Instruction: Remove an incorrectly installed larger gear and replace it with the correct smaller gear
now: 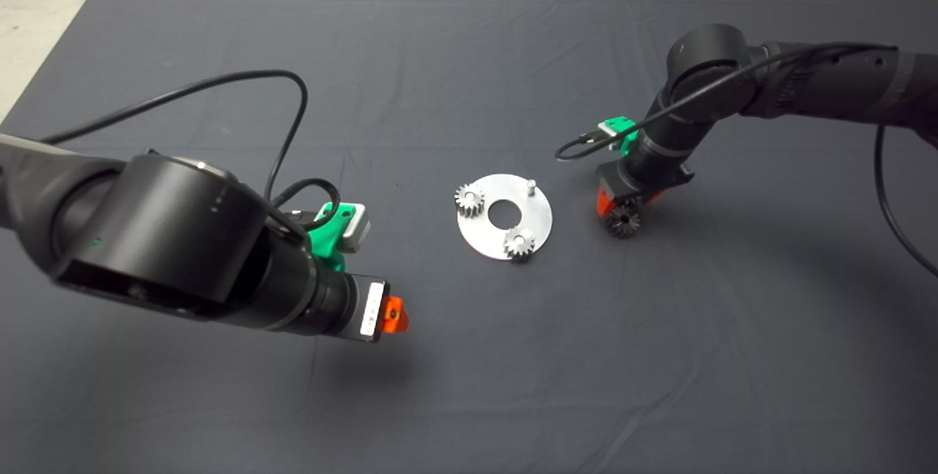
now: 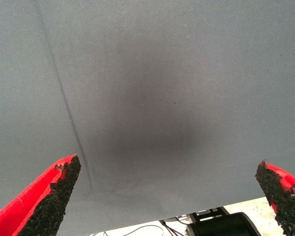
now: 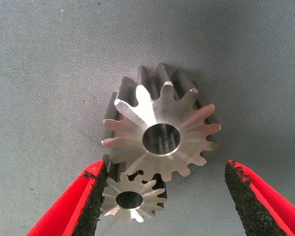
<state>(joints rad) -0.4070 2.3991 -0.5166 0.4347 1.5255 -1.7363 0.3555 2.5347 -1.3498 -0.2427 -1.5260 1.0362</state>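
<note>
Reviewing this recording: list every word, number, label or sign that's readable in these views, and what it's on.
Nothing here can be read with confidence.
Stamped marking on the larger gear, beside its centre hole under the open right pincer: a short row of characters, too small to read.
White label on the left pincer wrist housing: no legible print.
Smaller gear, round plate, mat: no text seen.

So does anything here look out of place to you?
Yes: the plate has two small gears but one bare pin. Off the plate, the larger gear and the smaller gear sit touching on the mat, by the open right gripper.
</note>
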